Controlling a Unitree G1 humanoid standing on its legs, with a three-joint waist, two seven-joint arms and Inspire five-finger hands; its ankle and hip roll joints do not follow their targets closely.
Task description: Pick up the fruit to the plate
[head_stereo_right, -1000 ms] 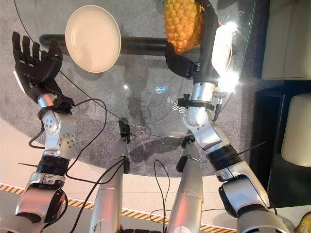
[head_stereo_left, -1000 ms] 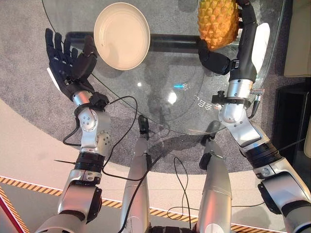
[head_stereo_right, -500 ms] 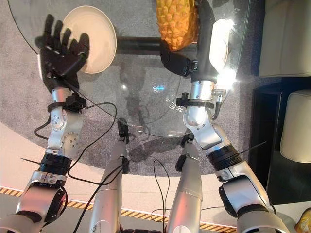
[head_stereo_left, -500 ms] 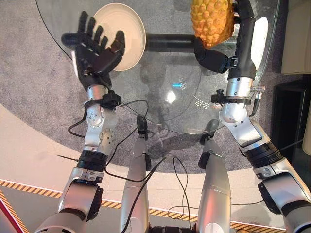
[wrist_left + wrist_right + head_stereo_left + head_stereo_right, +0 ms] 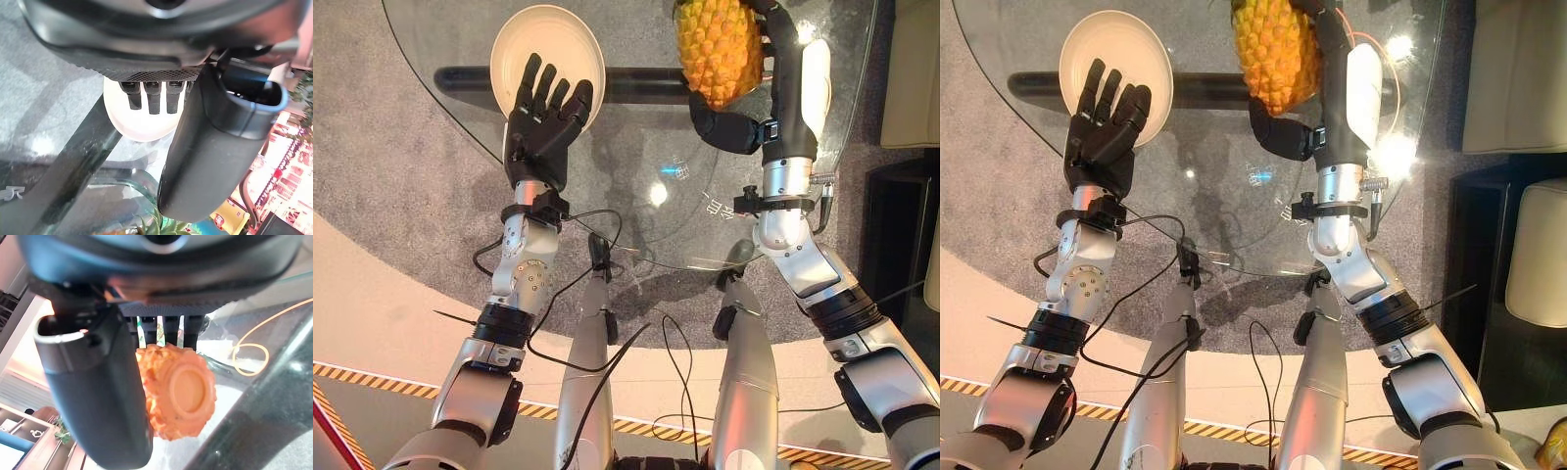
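Above the far side of the glass table [image 5: 636,211], a pineapple [image 5: 718,49] is held by the right hand [image 5: 734,122], whose thumb and fingers are curled round it, well to the right of the cream plate [image 5: 514,44]. The left hand [image 5: 546,113] is spread open, fingers straight, over the near edge of that plate and holds nothing. The carrying step is judged to be in hand; next, the pineapple would need to be swung leftward across the table and lowered onto the plate, with the left hand drawn clear first.
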